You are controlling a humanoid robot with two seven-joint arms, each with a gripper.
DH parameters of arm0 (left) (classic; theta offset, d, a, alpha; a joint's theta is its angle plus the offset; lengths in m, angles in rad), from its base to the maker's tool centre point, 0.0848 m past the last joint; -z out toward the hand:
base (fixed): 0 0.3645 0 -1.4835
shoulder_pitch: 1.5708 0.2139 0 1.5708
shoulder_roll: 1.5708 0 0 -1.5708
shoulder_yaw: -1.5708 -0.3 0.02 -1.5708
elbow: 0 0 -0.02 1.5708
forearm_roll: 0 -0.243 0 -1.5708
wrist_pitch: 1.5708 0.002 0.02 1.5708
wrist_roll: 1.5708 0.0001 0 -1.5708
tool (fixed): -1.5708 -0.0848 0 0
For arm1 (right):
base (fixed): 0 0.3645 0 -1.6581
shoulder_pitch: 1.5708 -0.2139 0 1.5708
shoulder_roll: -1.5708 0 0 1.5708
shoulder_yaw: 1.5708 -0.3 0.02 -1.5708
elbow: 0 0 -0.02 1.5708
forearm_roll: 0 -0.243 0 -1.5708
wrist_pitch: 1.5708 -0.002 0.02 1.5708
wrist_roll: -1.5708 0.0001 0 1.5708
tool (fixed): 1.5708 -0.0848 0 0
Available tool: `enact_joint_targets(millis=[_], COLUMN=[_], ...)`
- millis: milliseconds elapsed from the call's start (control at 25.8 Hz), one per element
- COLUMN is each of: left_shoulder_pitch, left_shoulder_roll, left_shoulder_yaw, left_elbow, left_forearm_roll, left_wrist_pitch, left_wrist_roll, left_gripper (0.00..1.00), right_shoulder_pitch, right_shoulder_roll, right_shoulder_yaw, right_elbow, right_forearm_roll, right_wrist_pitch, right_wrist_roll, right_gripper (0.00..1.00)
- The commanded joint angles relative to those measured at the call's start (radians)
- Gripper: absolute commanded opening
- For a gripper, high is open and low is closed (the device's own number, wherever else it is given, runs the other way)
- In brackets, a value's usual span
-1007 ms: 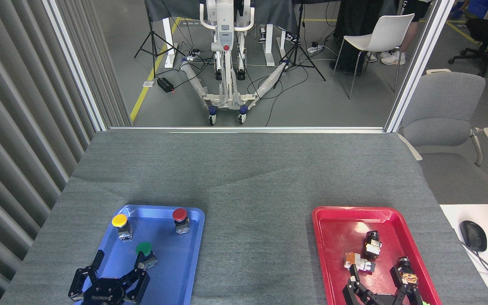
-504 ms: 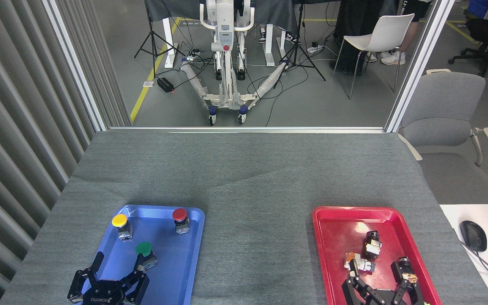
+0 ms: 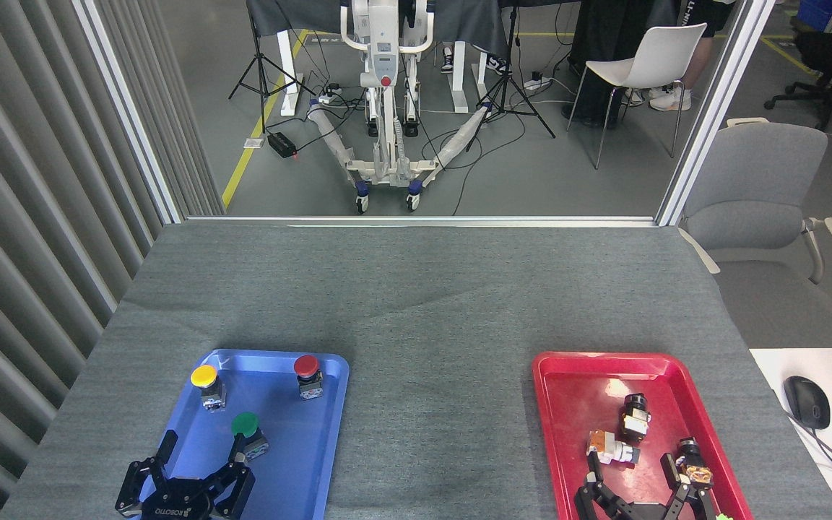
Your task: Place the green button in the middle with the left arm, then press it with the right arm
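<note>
The green button (image 3: pixel 247 433) stands upright in the blue tray (image 3: pixel 293 462), near its middle, with a dark-green cap on a silver base. My left gripper (image 3: pixel 199 445) sits at the tray's near end, open, its claw fingers spread; the right-hand finger tip reaches up beside the button's base, touching or nearly so. The middle (image 3: pixel 438 404), bare grey cloth between the two trays, holds nothing. My right gripper (image 3: pixel 631 467) is open low over the red tray (image 3: pixel 568 390), its fingers apart above small parts.
A yellow button (image 3: pixel 206 384) and a red button (image 3: pixel 308 374) stand at the blue tray's far end. The red tray holds several small switch parts (image 3: pixel 634 415). A white desk with a mouse (image 3: pixel 806 401) adjoins the table at right.
The left gripper has not moved. The right gripper has shifted a little left. The green button has not moved.
</note>
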Motion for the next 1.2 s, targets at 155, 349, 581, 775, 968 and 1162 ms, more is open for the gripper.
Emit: enact_joint_targets(millis=[155,349,581,775,968,1162], left_shoulder_pitch=[0.0,0.0,0.0,0.002,0.002,0.002], left_shoulder_roll=[0.0,0.0,0.0,0.0,0.0,0.0], left_shoulder_yaw=[0.0,0.0,0.0,0.0,0.002,0.0], left_elbow=[-0.001,0.0,0.0,-0.001,-0.001,-0.001], left_forearm_roll=[0.0,0.0,0.0,0.0,-0.002,-0.002], left_wrist_pitch=[0.001,0.001,0.002,0.004,0.002,0.004], left_wrist_roll=[0.0,0.0,0.0,0.0,0.0,0.0], left_gripper=[0.99,0.99,0.99,0.99,0.99,0.99], right_shoulder_pitch=[0.02,0.021,0.017,0.017,0.018,0.017], right_shoulder_roll=[-0.009,-0.008,0.0,0.003,0.003,0.006], right_shoulder_yaw=[0.0,-0.009,-0.002,0.011,0.02,0.02], right_elbow=[-0.022,-0.031,-0.033,-0.047,-0.045,-0.039], right_forearm_roll=[-0.004,-0.006,-0.006,-0.006,-0.004,-0.004], right_wrist_pitch=[-0.05,-0.041,-0.035,-0.026,-0.026,-0.026], right_wrist_roll=[0.006,0.011,0.006,0.004,0.004,0.004], right_gripper=[1.0,1.0,1.0,1.0,1.0,1.0])
